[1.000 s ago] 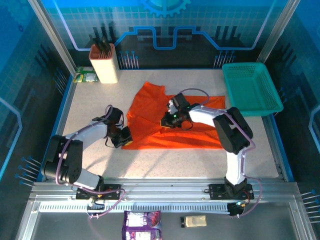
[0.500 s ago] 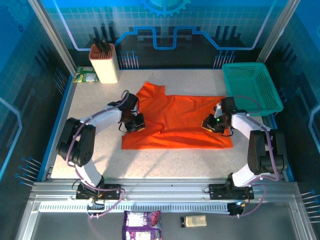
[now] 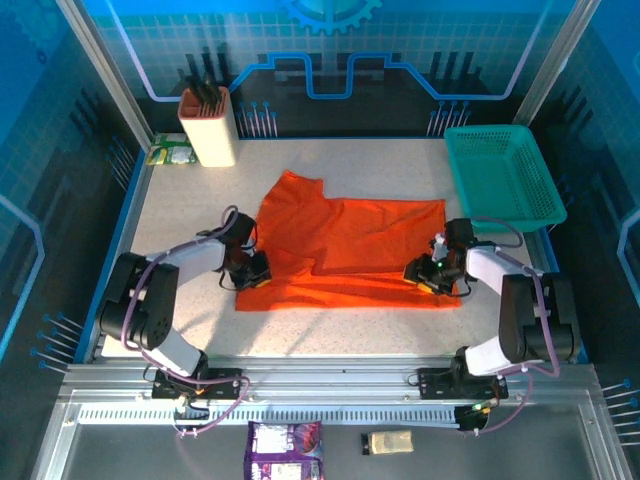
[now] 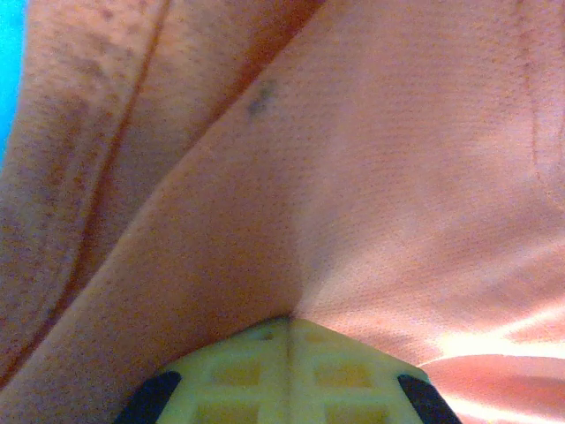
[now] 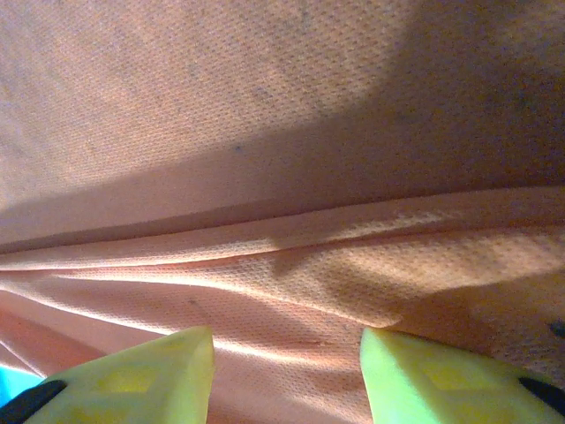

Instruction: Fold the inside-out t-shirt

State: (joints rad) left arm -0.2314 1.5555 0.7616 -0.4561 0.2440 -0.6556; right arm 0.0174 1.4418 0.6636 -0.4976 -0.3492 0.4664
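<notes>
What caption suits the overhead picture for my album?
Left gripper pinching one side of an orange t-shirt, right gripper open over the other side.

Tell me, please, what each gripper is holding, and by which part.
The left gripper pinches the t-shirt by fabric at its near-left corner. The right gripper is open over the shirt's right edge, holding nothing.

Bright overhead light; wrist close-ups soft, shadowed.

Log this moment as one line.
left pincer: shut on t-shirt, near-left corner | right pincer: open over near-right corner | t-shirt: lying on table
</notes>
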